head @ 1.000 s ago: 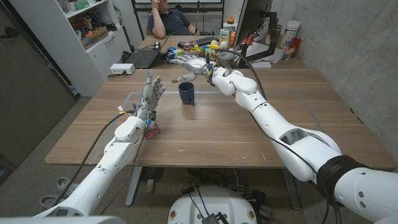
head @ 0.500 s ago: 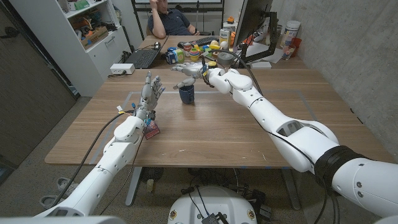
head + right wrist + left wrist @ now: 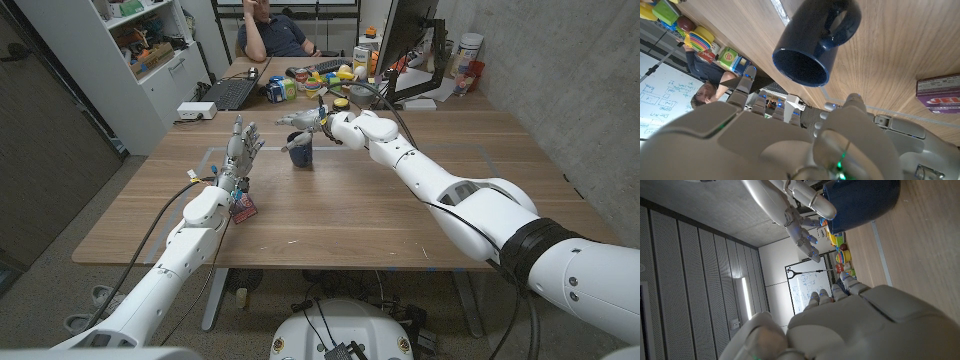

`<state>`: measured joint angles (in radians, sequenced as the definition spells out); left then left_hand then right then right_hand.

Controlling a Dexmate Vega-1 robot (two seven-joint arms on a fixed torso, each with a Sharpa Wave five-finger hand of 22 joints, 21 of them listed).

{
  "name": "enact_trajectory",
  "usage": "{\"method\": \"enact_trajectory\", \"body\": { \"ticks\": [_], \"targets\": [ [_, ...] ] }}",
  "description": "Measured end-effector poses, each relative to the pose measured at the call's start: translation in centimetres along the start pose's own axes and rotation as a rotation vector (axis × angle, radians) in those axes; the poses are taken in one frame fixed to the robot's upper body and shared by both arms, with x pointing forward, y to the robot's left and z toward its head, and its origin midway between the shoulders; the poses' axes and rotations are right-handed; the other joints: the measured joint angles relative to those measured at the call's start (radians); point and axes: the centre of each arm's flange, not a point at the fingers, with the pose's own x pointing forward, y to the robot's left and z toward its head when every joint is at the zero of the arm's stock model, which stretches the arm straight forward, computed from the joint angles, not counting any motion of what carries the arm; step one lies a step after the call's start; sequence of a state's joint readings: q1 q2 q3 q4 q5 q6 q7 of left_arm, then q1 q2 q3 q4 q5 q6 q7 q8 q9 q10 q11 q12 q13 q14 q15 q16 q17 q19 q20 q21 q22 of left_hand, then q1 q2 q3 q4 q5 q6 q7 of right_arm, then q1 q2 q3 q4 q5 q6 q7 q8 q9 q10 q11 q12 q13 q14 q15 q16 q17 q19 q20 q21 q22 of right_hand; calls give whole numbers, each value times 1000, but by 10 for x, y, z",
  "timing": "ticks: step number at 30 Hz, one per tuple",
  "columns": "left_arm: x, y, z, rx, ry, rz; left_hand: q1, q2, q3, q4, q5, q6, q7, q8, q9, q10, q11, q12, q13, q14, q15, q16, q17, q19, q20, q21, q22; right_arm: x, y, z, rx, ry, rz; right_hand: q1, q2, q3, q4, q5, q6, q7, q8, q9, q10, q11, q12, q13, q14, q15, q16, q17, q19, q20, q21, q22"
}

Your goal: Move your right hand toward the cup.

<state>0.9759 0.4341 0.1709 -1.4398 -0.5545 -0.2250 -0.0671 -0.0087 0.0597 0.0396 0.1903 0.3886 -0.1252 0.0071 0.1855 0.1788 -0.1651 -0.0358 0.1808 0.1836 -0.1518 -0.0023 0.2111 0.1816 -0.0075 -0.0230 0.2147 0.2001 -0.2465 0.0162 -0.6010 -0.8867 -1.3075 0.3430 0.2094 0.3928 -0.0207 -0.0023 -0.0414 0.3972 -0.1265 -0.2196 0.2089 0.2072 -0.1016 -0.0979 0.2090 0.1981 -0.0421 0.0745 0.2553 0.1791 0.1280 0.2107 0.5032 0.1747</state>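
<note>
A dark blue cup (image 3: 300,152) with a handle stands upright on the wooden table (image 3: 350,215), just past its middle. My right hand (image 3: 306,124) hovers right over and behind the cup, fingers spread, holding nothing. In the right wrist view the cup (image 3: 815,45) lies close beyond my right hand (image 3: 765,142), its mouth facing the fingers. To the cup's left my left hand (image 3: 240,150) stands upright with fingers apart and nothing in it. The left wrist view looks past my left hand (image 3: 840,325) to the cup (image 3: 860,202) with the right hand (image 3: 801,227) above it.
A small purple and red box (image 3: 243,208) lies by my left wrist, away from the cup. At the far end are a laptop (image 3: 230,92), a monitor (image 3: 408,40), colourful toys (image 3: 322,76) and a seated person (image 3: 272,30). A shelf (image 3: 150,45) stands far left.
My right hand has come down to just above the cup. The left hand and the cup have stayed put.
</note>
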Motion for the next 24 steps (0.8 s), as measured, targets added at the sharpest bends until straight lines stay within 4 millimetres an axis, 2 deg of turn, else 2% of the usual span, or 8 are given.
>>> {"method": "enact_trajectory", "body": {
  "ticks": [6, 10, 15, 19, 24],
  "targets": [
    [2, 1, -1, -2, 4, -1, 0, 0, 0, 0, 0, 0, 0, 0, 0, 0, 0, 0, 0, 0, 0, 0, 0, 0, 0, 0, 0, 3, 0, 0, -2, 1, 14, 16, 16, 4, -4, 0, 25, 0, 16, 5, 4, -4, 0, 5, 21, -10, -4, 0, 60, 1, 4, 0],
    [3, 2, -2, -4, 5, -1, 0, 0, 0, -1, 0, 0, 0, 0, 0, 0, 0, 0, 0, 0, 0, 0, 0, 0, 0, 0, 0, 5, 0, -1, 2, 2, 22, 40, 27, 8, -8, 0, 50, 0, 24, 9, 26, -4, 8, 5, 57, -22, -4, 0, 109, 4, 4, 0],
    [4, 3, -2, -5, 6, 1, 0, 0, -7, 1, 0, 0, 0, 0, 0, 0, 0, 0, 0, 0, 0, 0, 0, 0, 0, 0, 0, 6, 0, -2, 7, 1, 31, 49, 26, 11, -14, 0, 63, 2, 28, 9, 36, -4, 15, 5, 63, -28, -13, 0, 150, 3, 4, -2],
    [5, 4, -3, -6, 8, 1, 0, 0, -7, 2, 1, 0, 0, 0, 0, 0, 0, 0, 0, 0, 0, 0, 0, 0, 0, 0, 0, 8, 0, -3, 11, -1, 46, 58, 29, 8, -17, 0, 72, 0, 28, 9, 36, -4, 15, 7, 46, -10, -24, 0, 159, 5, 4, -3],
    [6, 5, -3, -8, 9, 3, 0, 0, -7, 1, 4, 0, 0, 0, 0, 0, 0, 0, 0, 0, 0, 0, 0, 0, 0, 0, 0, 9, 0, -4, 13, -3, 61, 58, 29, 8, -17, 0, 71, 0, 28, 9, 32, -8, 7, 9, 38, -10, -25, 0, 159, 5, 0, -3]
  ]
}}
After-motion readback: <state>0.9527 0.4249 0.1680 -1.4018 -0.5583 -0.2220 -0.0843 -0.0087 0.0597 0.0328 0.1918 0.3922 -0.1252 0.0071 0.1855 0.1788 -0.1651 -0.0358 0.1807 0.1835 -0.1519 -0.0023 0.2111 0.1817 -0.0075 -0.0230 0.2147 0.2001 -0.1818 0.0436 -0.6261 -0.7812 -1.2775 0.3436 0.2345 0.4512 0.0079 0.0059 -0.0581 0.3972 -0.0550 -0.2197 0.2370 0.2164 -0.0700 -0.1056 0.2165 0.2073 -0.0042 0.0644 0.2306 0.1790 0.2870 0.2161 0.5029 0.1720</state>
